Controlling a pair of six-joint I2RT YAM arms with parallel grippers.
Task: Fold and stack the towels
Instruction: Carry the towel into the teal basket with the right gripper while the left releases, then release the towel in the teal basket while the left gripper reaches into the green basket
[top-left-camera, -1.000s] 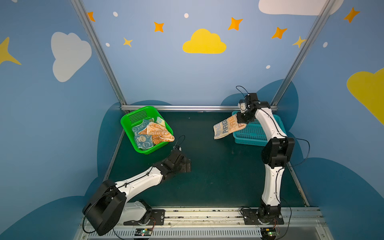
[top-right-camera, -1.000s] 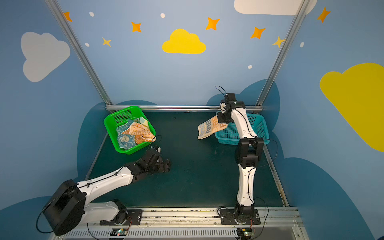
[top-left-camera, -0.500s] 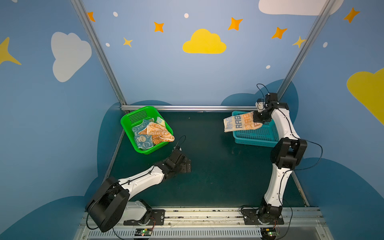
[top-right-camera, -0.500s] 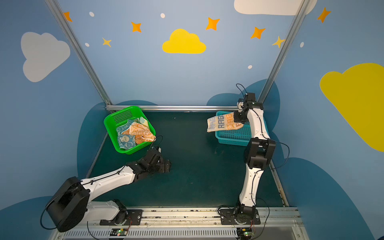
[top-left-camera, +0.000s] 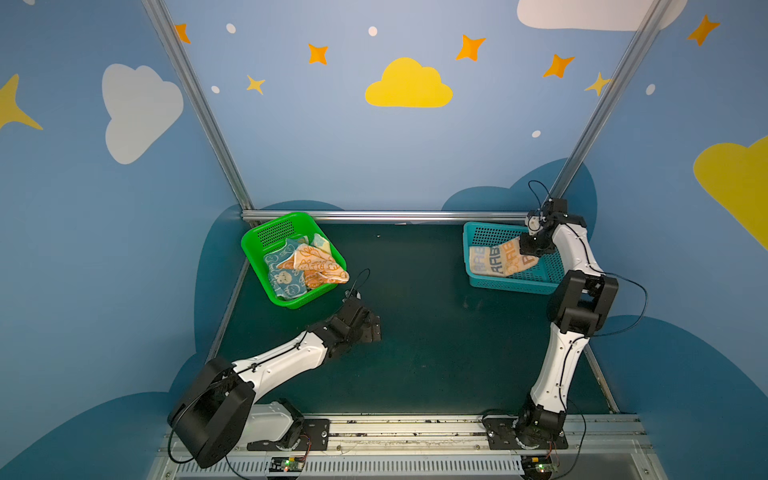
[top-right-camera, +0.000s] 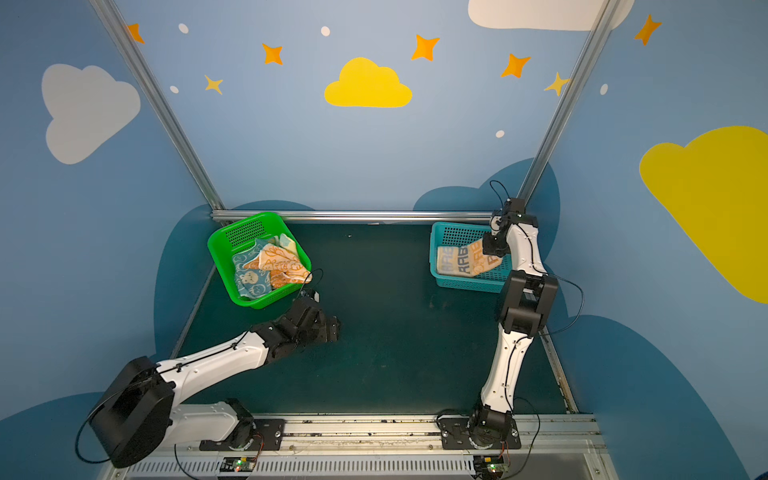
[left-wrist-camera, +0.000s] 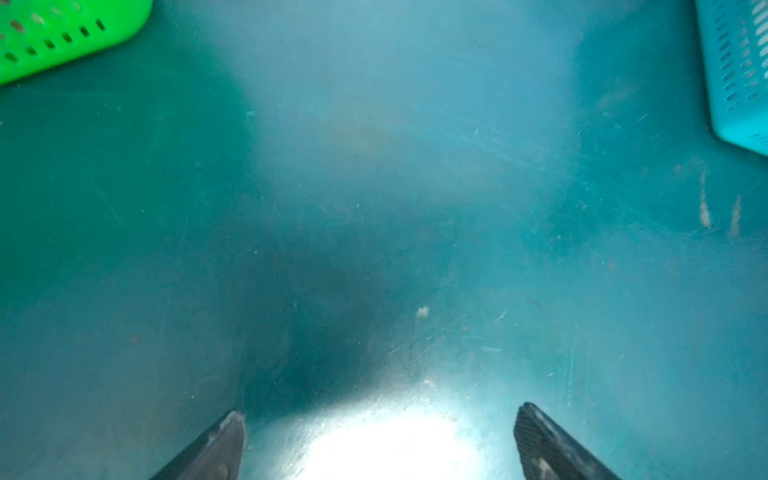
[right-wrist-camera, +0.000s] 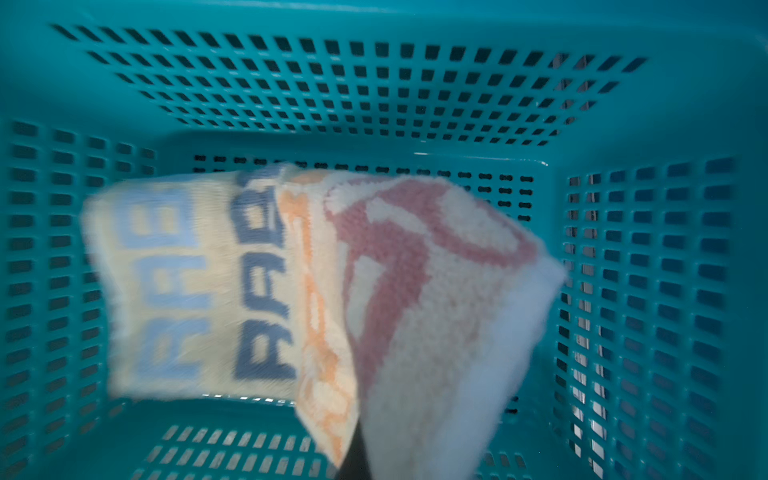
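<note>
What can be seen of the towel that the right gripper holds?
The towel is pale yellow terry cloth, folded, with blue letters RAB and orange and pink patterns. The right gripper, shut, pinches one end, so it hangs slanted inside the teal basket. Whether it touches the basket floor is unclear.

Right wrist view: folded pale yellow terry towel (right-wrist-camera: 199, 291) is motion-smeared. Only "RAB" of its blue lettering is readable; the rest is lost in the fold. It covers the right end effector (right-wrist-camera: 353, 459), which shows as a dark sliver at the frame edge, jaws unseen.

Left wrist view: left end effector (left-wrist-camera: 380, 411) shows fingertips only, rest cropped. Green perforated plastic basket (left-wrist-camera: 50, 33) and teal perforated plastic basket (left-wrist-camera: 739, 75) are clipped to corners. Glare washes out part of the dark green surface (left-wrist-camera: 374, 208).

Both top views: heap of orange and blue terry towels (top-left-camera: 303, 266) overlaps, count unclear.
</note>
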